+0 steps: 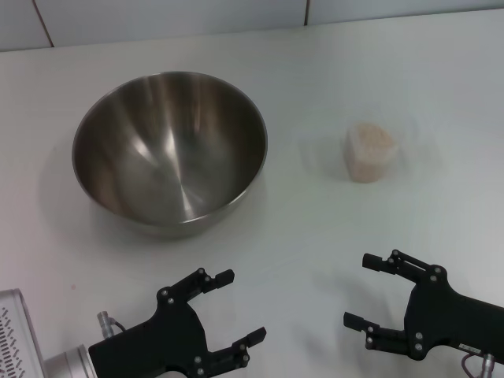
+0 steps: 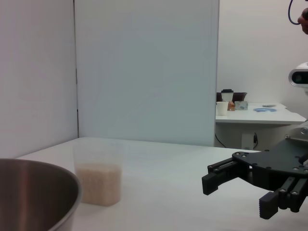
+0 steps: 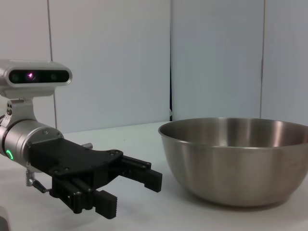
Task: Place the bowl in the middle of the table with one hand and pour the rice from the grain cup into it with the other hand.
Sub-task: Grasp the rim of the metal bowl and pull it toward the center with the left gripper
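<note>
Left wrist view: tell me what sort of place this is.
Probably a lab or office test room, not a kitchen. Plain partition panels back the white table, and a side desk farther off carries paper cups. Both grippers hover open by the bowl and rice-filled grain cup.

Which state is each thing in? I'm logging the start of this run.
Bowl: upright, empty, on the table, left of middle.
Cup: upright, partly full of rice, untouched.
Left end effector: open, holding nothing, near side of the bowl.
Right end effector: open, holding nothing, near side of the cup.
</note>
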`<action>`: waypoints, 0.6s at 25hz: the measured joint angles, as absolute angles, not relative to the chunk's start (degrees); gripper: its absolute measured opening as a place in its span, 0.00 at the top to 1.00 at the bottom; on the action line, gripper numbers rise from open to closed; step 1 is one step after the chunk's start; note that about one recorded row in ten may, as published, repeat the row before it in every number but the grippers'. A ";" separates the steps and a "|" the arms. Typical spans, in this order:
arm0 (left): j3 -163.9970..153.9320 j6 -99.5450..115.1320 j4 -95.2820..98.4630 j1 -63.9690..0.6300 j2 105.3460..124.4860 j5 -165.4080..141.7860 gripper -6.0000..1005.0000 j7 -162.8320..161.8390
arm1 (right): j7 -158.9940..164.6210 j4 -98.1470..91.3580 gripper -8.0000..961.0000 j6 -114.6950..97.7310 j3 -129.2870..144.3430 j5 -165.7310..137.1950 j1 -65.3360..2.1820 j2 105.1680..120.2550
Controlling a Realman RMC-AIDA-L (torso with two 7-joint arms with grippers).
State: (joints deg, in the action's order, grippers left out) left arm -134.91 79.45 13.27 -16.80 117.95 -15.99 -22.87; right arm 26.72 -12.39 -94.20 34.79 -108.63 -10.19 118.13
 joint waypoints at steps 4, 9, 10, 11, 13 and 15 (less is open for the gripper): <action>-134.91 79.45 13.27 -16.85 117.95 -15.99 0.18 -22.88 | 26.72 -12.39 0.14 -94.21 34.73 -108.64 -10.15 118.12; -134.74 80.20 13.34 -16.81 117.93 -15.86 0.18 -22.95 | 26.71 -12.39 0.14 -94.21 34.64 -108.63 -10.12 118.13; -134.12 81.19 13.42 -16.67 117.86 -15.65 0.18 -22.99 | 26.71 -12.39 0.14 -94.21 34.63 -108.63 -10.12 118.12; -132.53 83.34 13.43 -16.30 117.80 -15.56 0.18 -23.08 | 26.71 -12.39 0.14 -94.20 34.62 -108.62 -10.11 118.13; -127.87 88.72 13.47 -15.54 117.51 -15.39 0.18 -24.03 | 26.72 -12.39 0.14 -94.20 34.68 -108.62 -10.12 118.13; -121.10 93.82 14.03 -15.25 116.28 -15.80 0.19 -29.74 | 26.79 -12.39 0.13 -94.21 34.76 -108.62 -10.15 118.12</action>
State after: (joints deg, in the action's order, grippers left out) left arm -121.10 93.82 14.03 -15.25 116.28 -15.80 -29.74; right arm 26.79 -12.39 -94.21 34.76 -108.62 -10.15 118.12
